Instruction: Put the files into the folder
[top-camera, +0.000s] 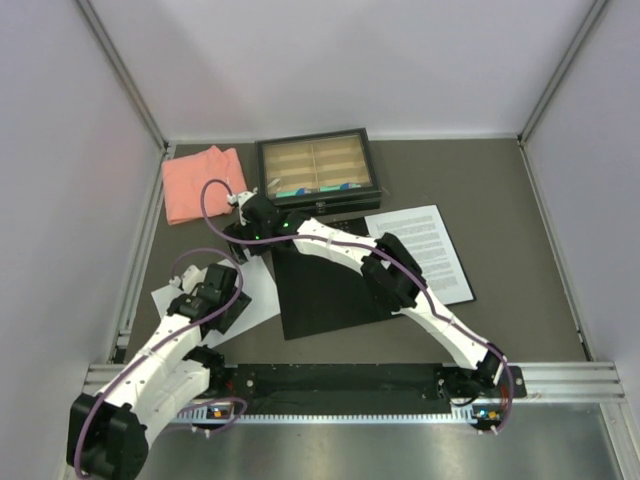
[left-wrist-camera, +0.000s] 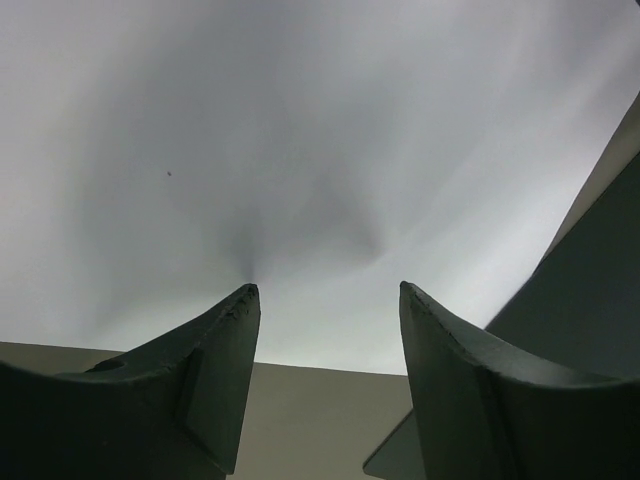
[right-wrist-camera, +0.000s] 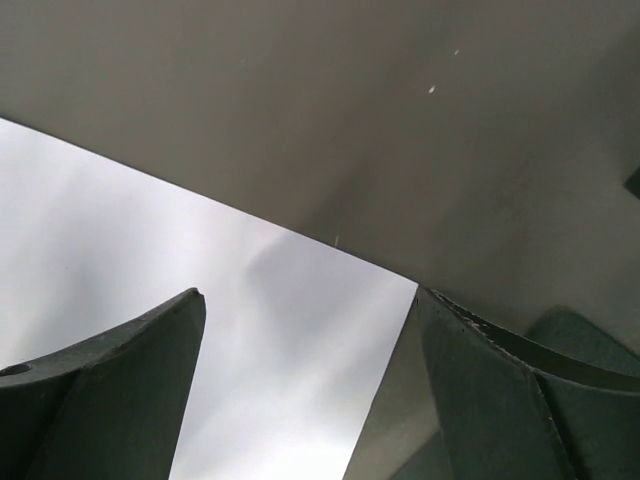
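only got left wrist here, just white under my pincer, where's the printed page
Observer: The printed page lies on the right side of the open black folder, across it from the left pincer.
Operator: where's the other arm
Observer: It reaches across to the far left. The right pincer is open and holds nothing, just in front of the tray.
Operator: anything else back there
Observer: A pink cloth lies left of the tray.
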